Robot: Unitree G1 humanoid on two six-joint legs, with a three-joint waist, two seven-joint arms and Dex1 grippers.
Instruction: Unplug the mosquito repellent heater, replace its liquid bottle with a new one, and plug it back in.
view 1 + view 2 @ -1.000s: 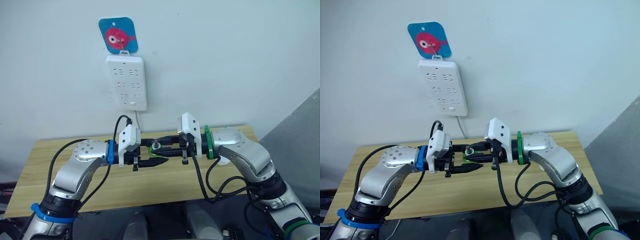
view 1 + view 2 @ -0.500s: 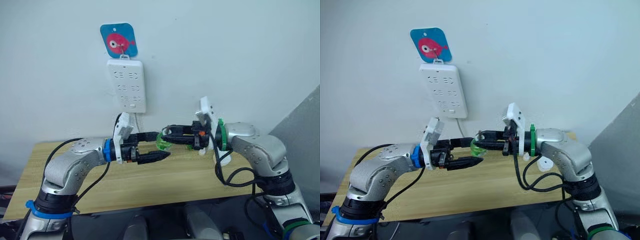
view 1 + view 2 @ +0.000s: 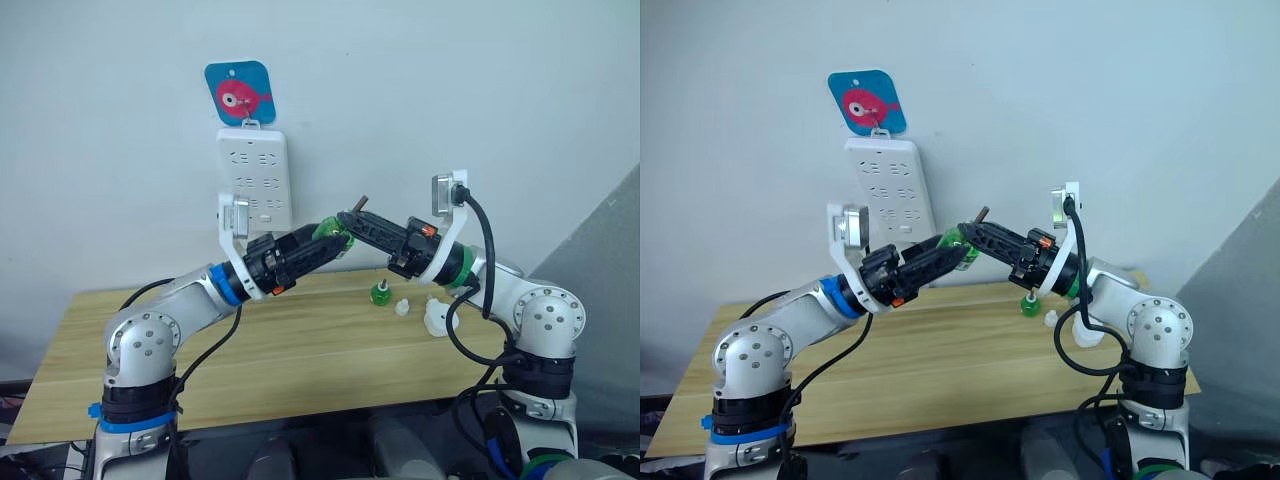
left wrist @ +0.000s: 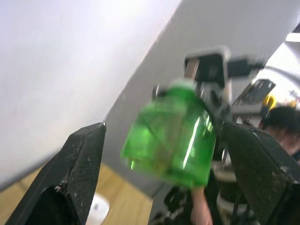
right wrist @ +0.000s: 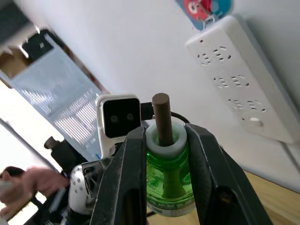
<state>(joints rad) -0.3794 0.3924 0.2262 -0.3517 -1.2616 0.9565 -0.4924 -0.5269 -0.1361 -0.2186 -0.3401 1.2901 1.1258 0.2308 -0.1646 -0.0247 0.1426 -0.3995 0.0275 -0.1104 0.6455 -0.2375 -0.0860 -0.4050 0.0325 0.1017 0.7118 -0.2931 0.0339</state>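
Note:
My right gripper is shut on the white neck of a translucent green bottle with a bare brown wick, held in the air in front of the wall. My left gripper is open, its two black fingers standing either side of that same bottle with gaps. A second small green bottle stands on the wooden table, next to a loose white cap. I cannot tell which bottle is the new one. The white mosquito repellent heater lies on the table, unplugged, below my right arm.
A white power strip hangs on the wall under a blue plaque with a pink fish, just behind and to the left of both grippers; its cord drops to the table. A grey panel stands at the right.
Both arms rose from well above the table to chest height near the power strip. The right gripper carried the green bottle up, and the left gripper's fingers came around it.

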